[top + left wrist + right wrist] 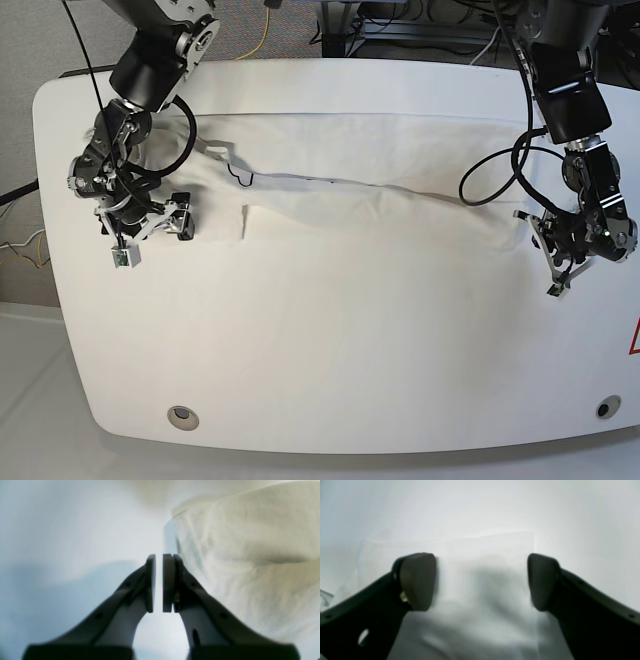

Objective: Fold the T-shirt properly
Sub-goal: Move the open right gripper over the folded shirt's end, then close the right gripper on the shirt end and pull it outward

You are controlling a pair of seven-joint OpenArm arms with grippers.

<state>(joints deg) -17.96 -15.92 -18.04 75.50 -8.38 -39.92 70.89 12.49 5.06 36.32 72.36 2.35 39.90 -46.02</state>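
The T-shirt [380,160] is soft, matt white cloth with a fine woven grain and shallow wrinkles, seen closest in the left wrist view. The worktop [330,340] beneath is hard, smooth and white with a faint sheen. The left tool [159,582] has dark, matt plastic fingers; the right tool [481,581] carries dark, smooth, rubbery-looking pads [418,580].

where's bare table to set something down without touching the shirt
The widest free patch is the near half of the table, between the T-shirt and the front edge. A thin bare strip runs along the far edge behind the shirt. Both ends are crowded: the right tool at one end, the left tool at the other.
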